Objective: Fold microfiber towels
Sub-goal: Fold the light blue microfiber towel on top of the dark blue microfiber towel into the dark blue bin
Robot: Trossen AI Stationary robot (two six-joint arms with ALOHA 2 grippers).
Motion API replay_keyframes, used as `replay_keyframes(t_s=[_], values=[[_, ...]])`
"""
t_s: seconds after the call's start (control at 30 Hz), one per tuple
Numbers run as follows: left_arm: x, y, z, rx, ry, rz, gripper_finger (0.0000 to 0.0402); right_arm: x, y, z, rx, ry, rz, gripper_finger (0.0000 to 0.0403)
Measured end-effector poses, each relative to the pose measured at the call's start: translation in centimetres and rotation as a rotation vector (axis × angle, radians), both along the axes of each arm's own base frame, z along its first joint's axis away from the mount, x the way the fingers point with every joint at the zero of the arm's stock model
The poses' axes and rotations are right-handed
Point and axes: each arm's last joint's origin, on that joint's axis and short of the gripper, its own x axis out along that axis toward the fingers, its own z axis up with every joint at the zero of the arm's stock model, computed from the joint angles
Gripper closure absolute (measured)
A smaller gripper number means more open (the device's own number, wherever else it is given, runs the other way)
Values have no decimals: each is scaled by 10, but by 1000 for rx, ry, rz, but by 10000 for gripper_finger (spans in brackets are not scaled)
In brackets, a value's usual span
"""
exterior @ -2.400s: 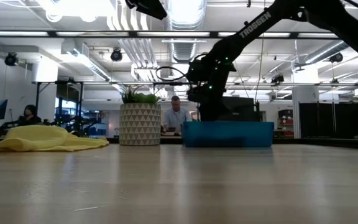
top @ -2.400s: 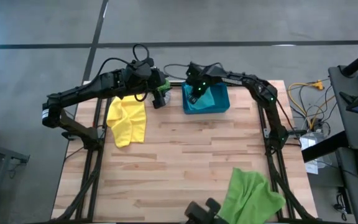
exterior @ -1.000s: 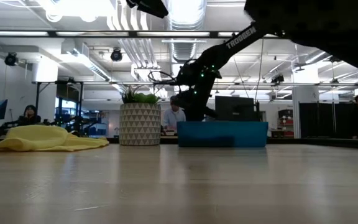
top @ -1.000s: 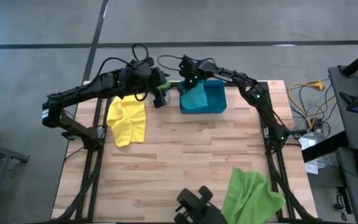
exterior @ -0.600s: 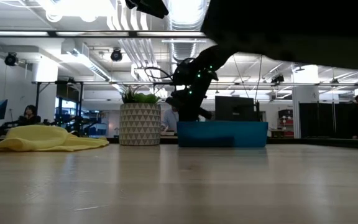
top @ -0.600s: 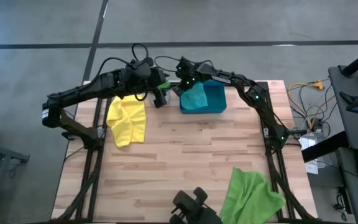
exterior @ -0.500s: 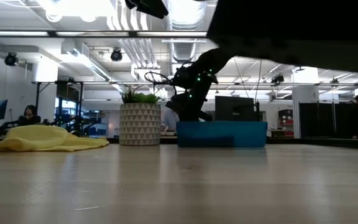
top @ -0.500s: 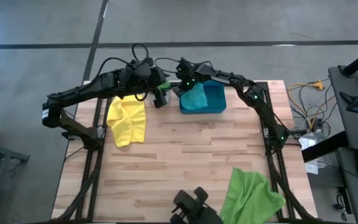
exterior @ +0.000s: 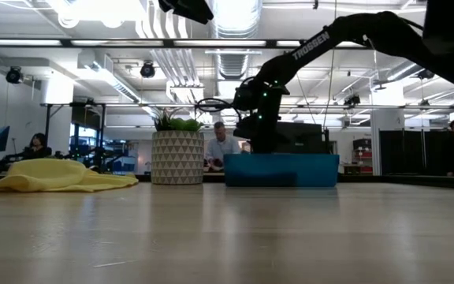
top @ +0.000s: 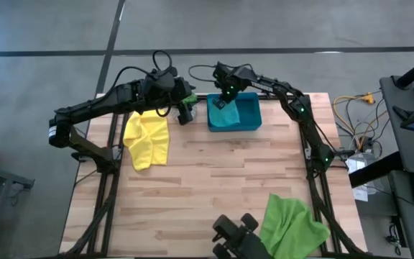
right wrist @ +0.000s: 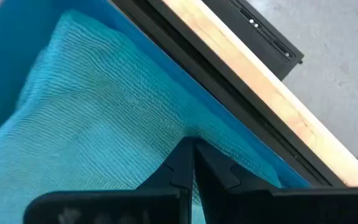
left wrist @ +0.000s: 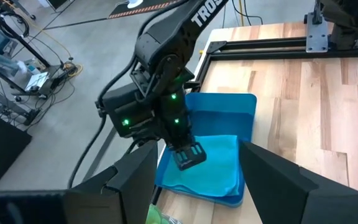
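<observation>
While the teal towel [left wrist: 207, 163] lies in the tray [top: 254, 115] at the far edge, right gripper [left wrist: 189, 155] shut above it, the yellow towel [top: 146, 139] and green towel [top: 291, 224] lie crumpled, unfolded; left gripper [top: 186, 114] waits open.

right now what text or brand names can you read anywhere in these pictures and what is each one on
"TROSSEN": white letters along the dark right robot arm, low view.
"TROS": start of the same brand on that arm, rest cut off, left wrist view.
Orange sign on the grey floor: too small to read.
No readable text on the teal microfiber towel or blue plastic tray.
</observation>
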Motion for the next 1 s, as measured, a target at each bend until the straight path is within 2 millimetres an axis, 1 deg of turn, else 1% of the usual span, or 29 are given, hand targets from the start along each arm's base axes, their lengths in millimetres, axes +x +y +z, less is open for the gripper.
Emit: replay_keyframes(t_s=[0.13,0.33,0.43,0.63,0.67,0.73,0.8,0.87,1.0], values=[[0,0,0,-11,-4,6,187,-1,-4,-2,-15,-11,-9,394],[0,0,0,-11,-3,6,187,-12,-1,13,-9,9,-23,394],[0,0,0,-11,-3,6,187,-16,1,5,-12,62,-28,394],[0,0,0,-11,-3,5,187,-24,4,-11,23,115,-29,394],[0,0,0,-10,-2,5,187,-25,5,-10,23,120,-30,394],[0,0,0,-5,0,3,187,-28,8,0,8,102,-32,394],[0,0,0,-5,0,2,187,-31,12,14,-20,70,-33,394],[0,0,0,-5,0,2,187,-33,19,19,-31,57,-26,394],[0,0,-2,-6,3,3,187,-32,38,11,0,81,7,394]])
